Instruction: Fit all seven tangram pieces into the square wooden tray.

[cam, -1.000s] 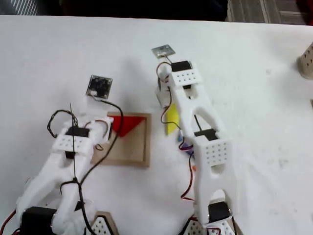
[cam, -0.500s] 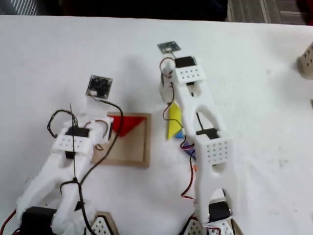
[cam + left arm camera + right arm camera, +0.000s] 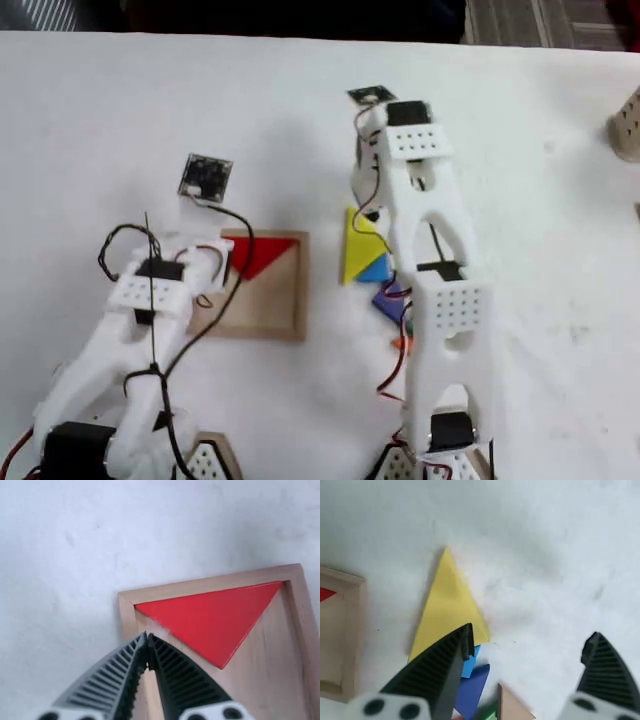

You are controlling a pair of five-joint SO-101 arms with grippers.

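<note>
My right gripper (image 3: 530,634) is open, one finger over the yellow triangle (image 3: 447,605); closing could shove it against the blue piece (image 3: 474,687) touching it. My left gripper (image 3: 147,640) is closed, empty.

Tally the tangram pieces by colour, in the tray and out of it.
Red triangular piece, in the square wooden tray: 1
Yellow triangular piece: 1
Light blue piece: 1
Dark blue piece: 1
Green piece, only a sliver showing: 1
Orange piece: 1
Bare-wood piece: 1
Total: 7 in sight
</note>
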